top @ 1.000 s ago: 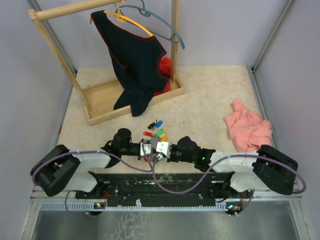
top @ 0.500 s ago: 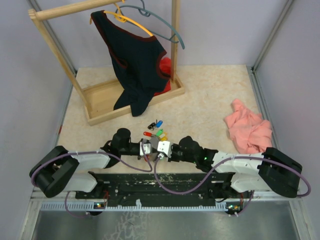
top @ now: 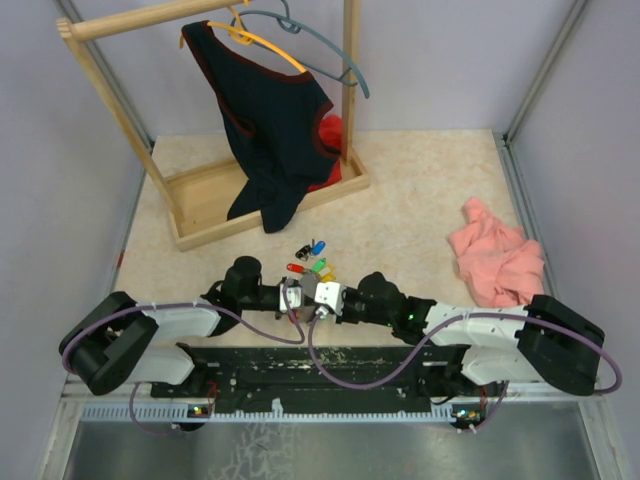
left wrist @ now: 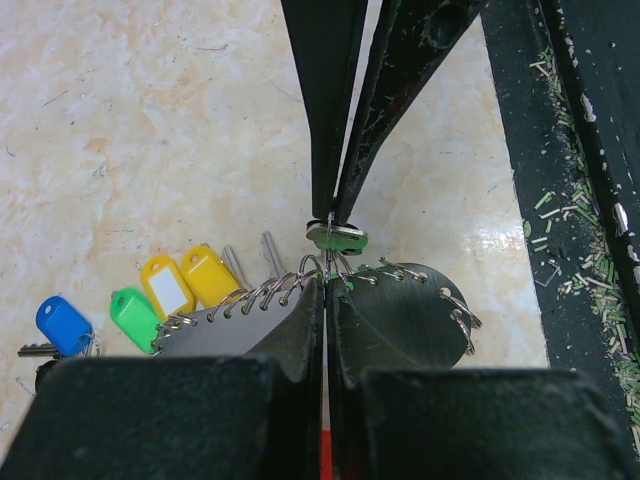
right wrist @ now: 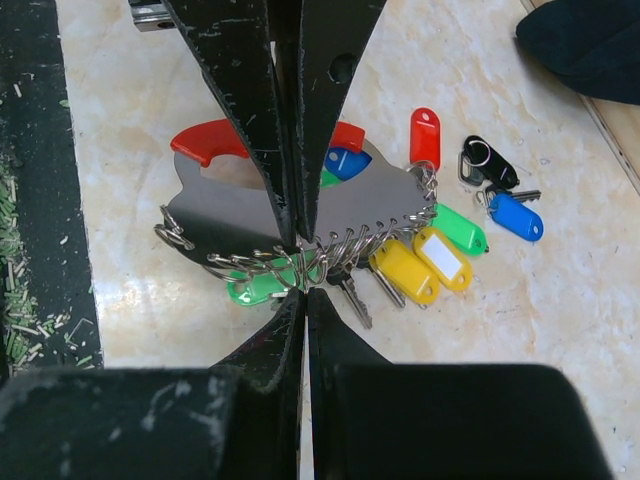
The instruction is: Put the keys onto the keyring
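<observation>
The keyring (right wrist: 365, 205) is a flat grey plate with a red end (right wrist: 205, 140) and several wire rings along its edge, held above the table. My left gripper (right wrist: 295, 238) reaches over it, shut on the plate's ringed edge (left wrist: 325, 285). My right gripper (right wrist: 303, 292) meets it tip to tip, shut on a green key (left wrist: 337, 237) at that edge. Yellow keys (right wrist: 405, 270), a green key (right wrist: 460, 230) and a red key (right wrist: 425, 135) hang at the rings. A blue key (right wrist: 515, 215) and a black one (right wrist: 488, 160) lie loose beside them. From above, both grippers (top: 308, 300) meet near the front edge.
A wooden clothes rack (top: 215, 200) with a dark garment (top: 270, 120) and hangers (top: 300, 40) stands at the back left. A pink cloth (top: 495, 255) lies at the right. The black base rail (top: 330, 365) runs just in front of the grippers.
The right arm has shifted slightly to the right and settled; the left arm, the keyring and the loose keys look unmoved. Both grippers stay shut.
</observation>
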